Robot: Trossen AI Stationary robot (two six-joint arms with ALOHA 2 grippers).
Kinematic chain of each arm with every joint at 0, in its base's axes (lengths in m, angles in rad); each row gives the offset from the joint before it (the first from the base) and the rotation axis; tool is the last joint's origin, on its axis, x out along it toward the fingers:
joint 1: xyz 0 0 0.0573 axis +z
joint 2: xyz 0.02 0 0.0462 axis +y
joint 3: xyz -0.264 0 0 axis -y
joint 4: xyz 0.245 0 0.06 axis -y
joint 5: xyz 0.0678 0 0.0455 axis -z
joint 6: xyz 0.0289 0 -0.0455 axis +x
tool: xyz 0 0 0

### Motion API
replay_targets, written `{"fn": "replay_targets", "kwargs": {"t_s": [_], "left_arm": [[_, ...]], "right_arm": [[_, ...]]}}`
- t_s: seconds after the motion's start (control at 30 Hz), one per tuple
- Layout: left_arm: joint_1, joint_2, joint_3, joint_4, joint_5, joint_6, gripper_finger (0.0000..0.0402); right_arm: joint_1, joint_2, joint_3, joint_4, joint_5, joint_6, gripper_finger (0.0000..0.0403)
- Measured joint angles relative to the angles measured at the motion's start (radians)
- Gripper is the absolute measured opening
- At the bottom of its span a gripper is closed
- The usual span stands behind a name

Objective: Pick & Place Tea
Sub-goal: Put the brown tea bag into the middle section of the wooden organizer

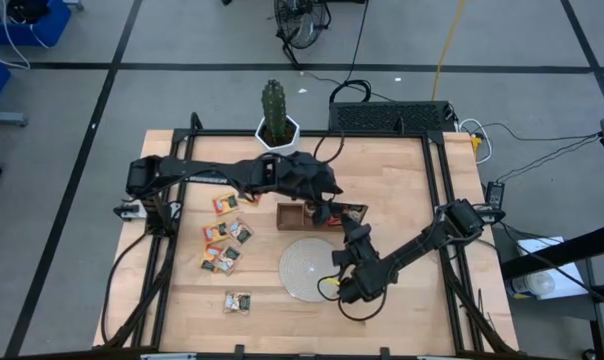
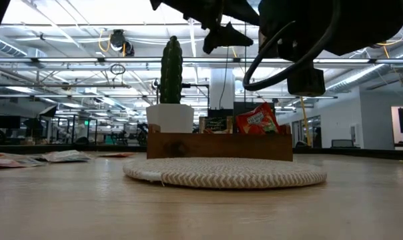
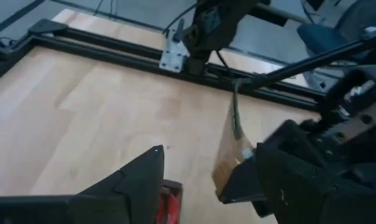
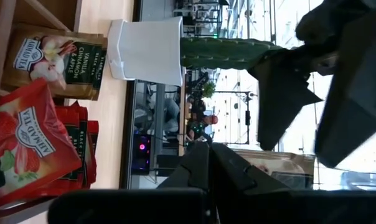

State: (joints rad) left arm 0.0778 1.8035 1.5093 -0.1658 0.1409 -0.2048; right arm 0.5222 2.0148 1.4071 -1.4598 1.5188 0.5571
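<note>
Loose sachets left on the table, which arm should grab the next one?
Probably left. The remaining sachets lie on its side of the table, and the left gripper, open over the wooden tray, is free. The right gripper is shut over the tray's right end.

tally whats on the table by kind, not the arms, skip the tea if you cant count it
wooden tray: 1
round woven disc: 1
potted cactus: 1
tea sachets: the loose ones overlap and more stand in the tray, no sure count
total without the tea: 3
</note>
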Motion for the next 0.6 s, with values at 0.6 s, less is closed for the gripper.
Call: {"fn": "replay_targets", "kwargs": {"t_s": [0.6], "left_arm": [[-0.029, 0.024, 0.001, 0.116, 0.065, -0.008, 0.0253]], "right_arm": [[0.001, 0.0, 0.001, 0.02, -0.002, -0.005, 0.0]]}}
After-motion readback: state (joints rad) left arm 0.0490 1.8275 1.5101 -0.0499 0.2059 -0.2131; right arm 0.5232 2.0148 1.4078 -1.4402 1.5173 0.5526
